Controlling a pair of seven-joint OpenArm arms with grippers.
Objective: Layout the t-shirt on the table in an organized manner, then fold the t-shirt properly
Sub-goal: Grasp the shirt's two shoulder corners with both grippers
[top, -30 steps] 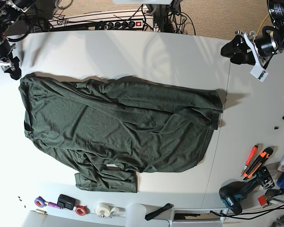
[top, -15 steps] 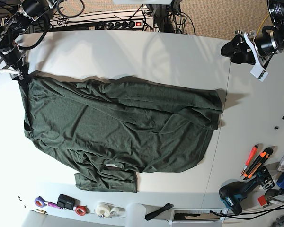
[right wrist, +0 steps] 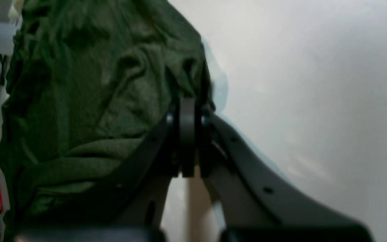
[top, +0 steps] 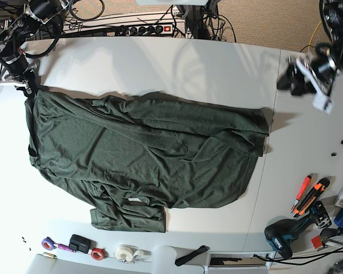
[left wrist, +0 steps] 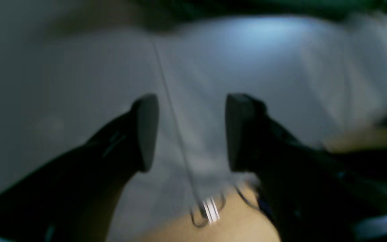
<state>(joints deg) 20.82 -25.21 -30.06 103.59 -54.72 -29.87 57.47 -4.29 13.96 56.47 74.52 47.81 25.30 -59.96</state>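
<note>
The dark green t-shirt (top: 143, 148) lies spread and wrinkled across the middle of the white table (top: 160, 63), with one sleeve folded at the near edge. My right gripper (top: 28, 90) sits at the shirt's far left corner. In the right wrist view this gripper (right wrist: 187, 104) has its pads pressed together, and the t-shirt (right wrist: 96, 84) edge is bunched at their tips. My left gripper (top: 294, 80) hovers over bare table beyond the shirt's right end. Seen from the left wrist, the left gripper (left wrist: 190, 134) is open, with only the table (left wrist: 281, 67) between its fingers.
A dark seam (top: 271, 142) crosses the table by the shirt's right end. Orange cutters (top: 308, 197) and a drill (top: 286, 234) lie at the near right. Tape rolls (top: 128, 253) sit along the near edge, and a power strip (top: 143, 28) lies behind the table.
My right gripper came down onto the shirt's far left corner and shut there. My left gripper shifted a little to the right and toward the near side.
</note>
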